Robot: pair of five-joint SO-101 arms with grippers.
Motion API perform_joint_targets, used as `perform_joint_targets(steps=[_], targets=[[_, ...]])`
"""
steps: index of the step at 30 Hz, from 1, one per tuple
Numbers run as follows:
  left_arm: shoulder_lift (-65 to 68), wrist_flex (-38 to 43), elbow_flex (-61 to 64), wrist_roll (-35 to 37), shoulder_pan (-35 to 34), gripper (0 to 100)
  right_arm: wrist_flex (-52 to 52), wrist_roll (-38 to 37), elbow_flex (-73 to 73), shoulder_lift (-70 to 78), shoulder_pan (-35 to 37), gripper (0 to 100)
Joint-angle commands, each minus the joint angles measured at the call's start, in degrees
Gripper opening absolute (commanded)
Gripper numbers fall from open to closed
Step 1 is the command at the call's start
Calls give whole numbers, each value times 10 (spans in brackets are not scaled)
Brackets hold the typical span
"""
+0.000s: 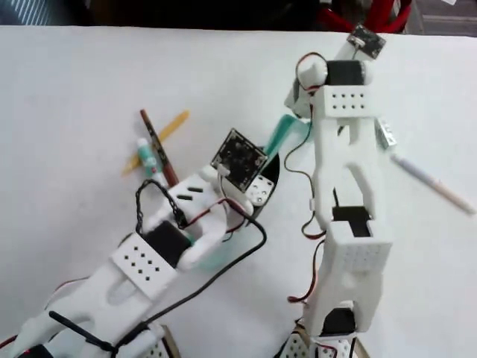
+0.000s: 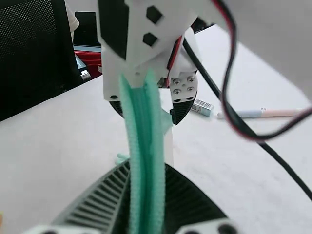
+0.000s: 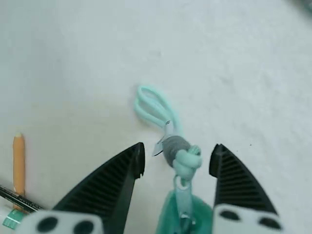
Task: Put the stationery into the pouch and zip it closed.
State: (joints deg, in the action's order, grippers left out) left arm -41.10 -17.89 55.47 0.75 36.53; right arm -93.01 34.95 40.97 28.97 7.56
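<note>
On the white table [image 1: 74, 74], a slim orange pencil [image 1: 175, 123] and a dark brown pencil [image 1: 147, 123] lie crossed. The left tool [image 2: 145, 175] is clenched on the teal mesh zip pouch [image 2: 144, 126]. In the right wrist view, the right tool [image 3: 178, 148] is released and straddles the pouch's corded zipper pull [image 3: 176, 152]. The left wrist view adds a small barcoded label [image 2: 202, 106], unreadable, beside a pale pen [image 2: 263, 113].
</note>
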Motion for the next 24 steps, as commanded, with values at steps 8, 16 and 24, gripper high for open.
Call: perform_joint_targets(steps=[8, 16, 24], targets=[[7, -6, -3, -5, -4, 22, 6, -21, 21, 10, -18, 42], [11, -5, -3, -5, -4, 22, -7, -63, 25, -20, -36, 18], [12, -5, 3, -5, -2, 22, -7, -64, 22, -104, -47, 18]])
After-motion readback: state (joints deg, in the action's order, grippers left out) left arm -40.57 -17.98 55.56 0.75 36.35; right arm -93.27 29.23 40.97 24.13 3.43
